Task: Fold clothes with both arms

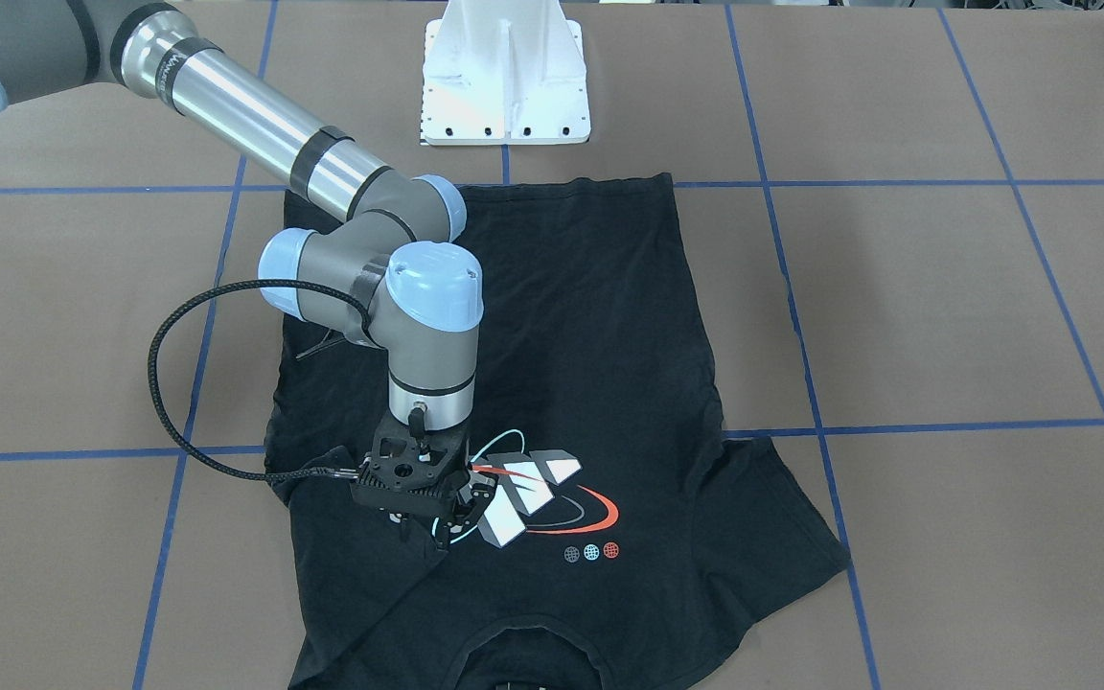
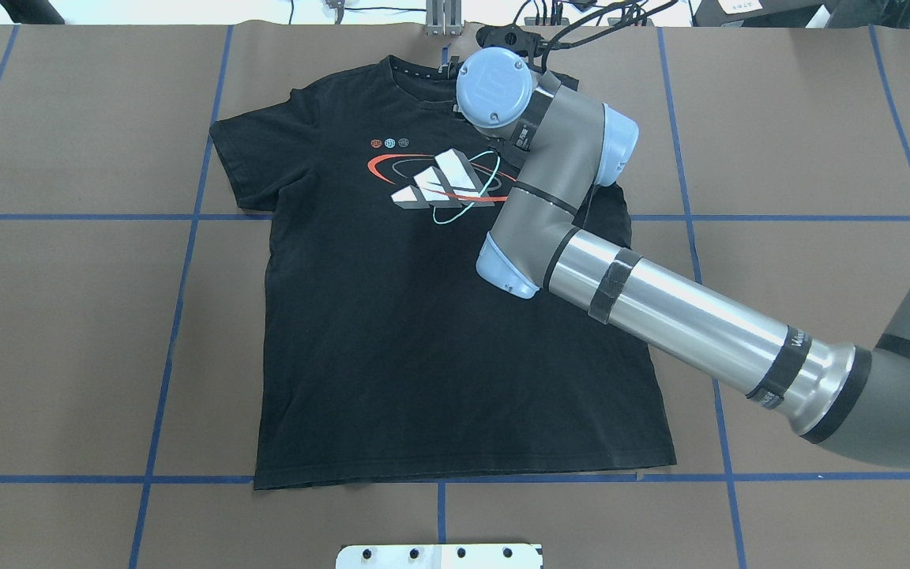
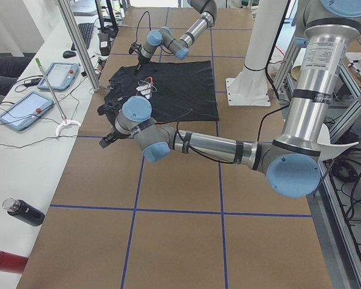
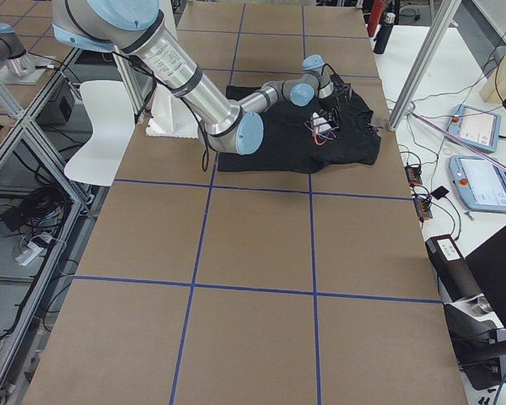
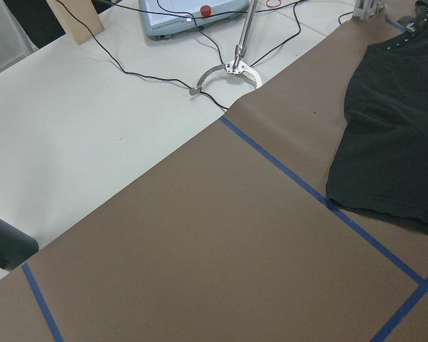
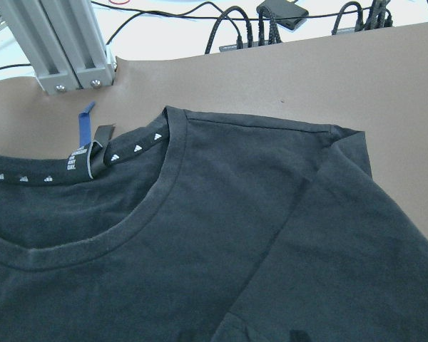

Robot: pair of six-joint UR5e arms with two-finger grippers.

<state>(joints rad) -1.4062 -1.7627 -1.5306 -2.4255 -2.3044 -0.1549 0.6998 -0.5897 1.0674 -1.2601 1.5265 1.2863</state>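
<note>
I'm looking at a long table (image 4: 253, 245) under brown paper, squared off with blue tape lines (image 2: 68, 479). A white bench (image 3: 24, 162) runs alongside it, carrying two control pendants (image 3: 57, 75) and a black bottle (image 3: 24, 212). An aluminium post (image 3: 78, 42) stands at its edge.

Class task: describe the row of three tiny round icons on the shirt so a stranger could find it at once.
Find the black T-shirt on the brown table. On its chest is a grey-white block graphic ringed in red and cyan; the row of icons lies between it and the collar. Unlike the graphic, they are tiny discs: one red, one cyan, one grey.
</note>
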